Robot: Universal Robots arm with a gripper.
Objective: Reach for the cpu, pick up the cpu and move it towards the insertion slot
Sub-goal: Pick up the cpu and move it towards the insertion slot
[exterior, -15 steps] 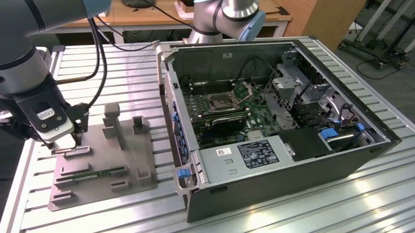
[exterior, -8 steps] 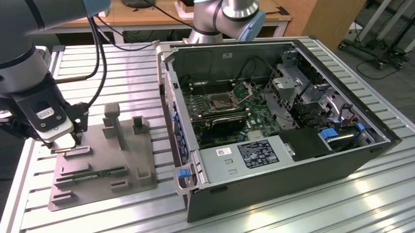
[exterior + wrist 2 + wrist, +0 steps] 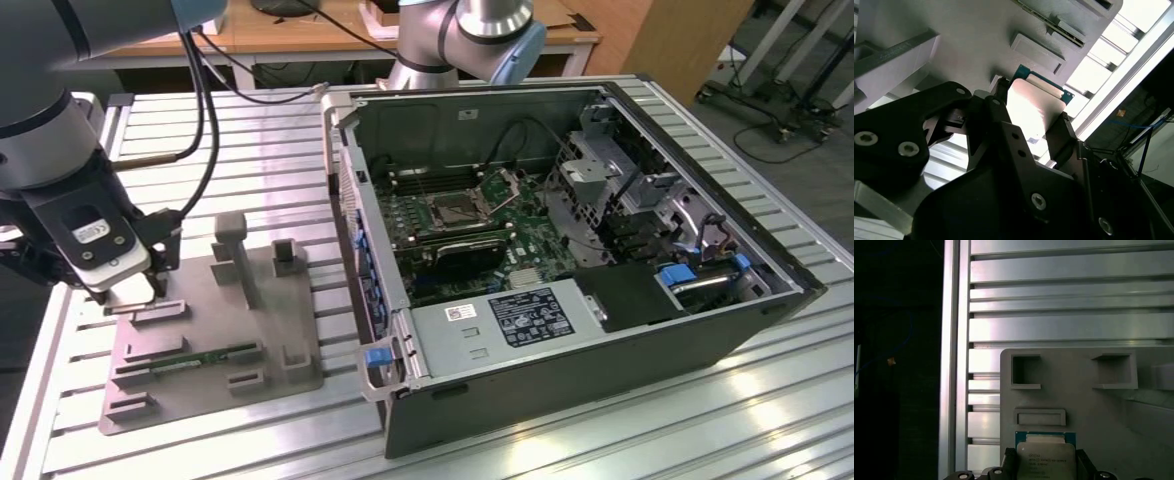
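Cpu [image 3: 1036, 107] at the grey tray [image 3: 969, 30] is clamped by 2 edges in the end effector [image 3: 1031, 105]

Slatted aluminium table [image 3: 667, 425], wooden desk [image 3: 287, 38] behind

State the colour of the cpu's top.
The cpu is pale silver on top, green-edged; best in the first wrist view.

Glossy metal tops the cpu [image 3: 1045, 460]; the plastic tray [image 3: 1079, 405] looks matt.
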